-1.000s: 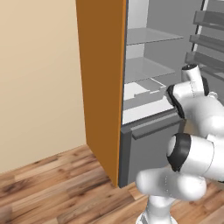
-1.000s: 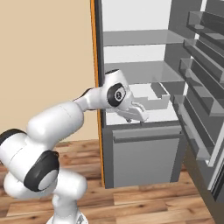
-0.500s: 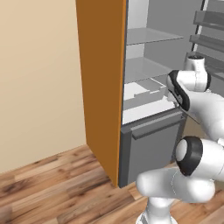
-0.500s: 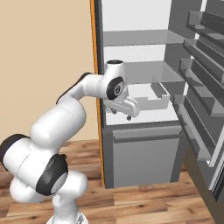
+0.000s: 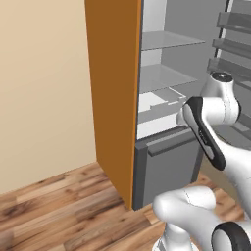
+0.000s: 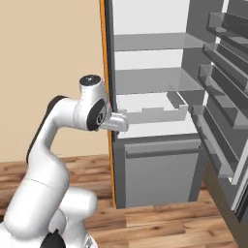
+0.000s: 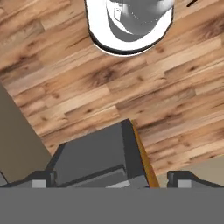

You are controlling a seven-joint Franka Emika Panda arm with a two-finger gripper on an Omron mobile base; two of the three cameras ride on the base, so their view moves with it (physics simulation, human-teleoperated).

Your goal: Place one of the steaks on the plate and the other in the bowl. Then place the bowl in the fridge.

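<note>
Since a second ago the arm has swung back out of the fridge. Left base view: shelves bare, bowl unseen. Right base view: same. Hand view: hand open, empty, over the floor. Next likely retreat or door closing.

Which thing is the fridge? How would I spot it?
Find the tall orange cabinet panel beside the beige wall. The fridge is the grey box right next to it, standing open, with pale shelves inside and a closed grey drawer front at the bottom.
</note>
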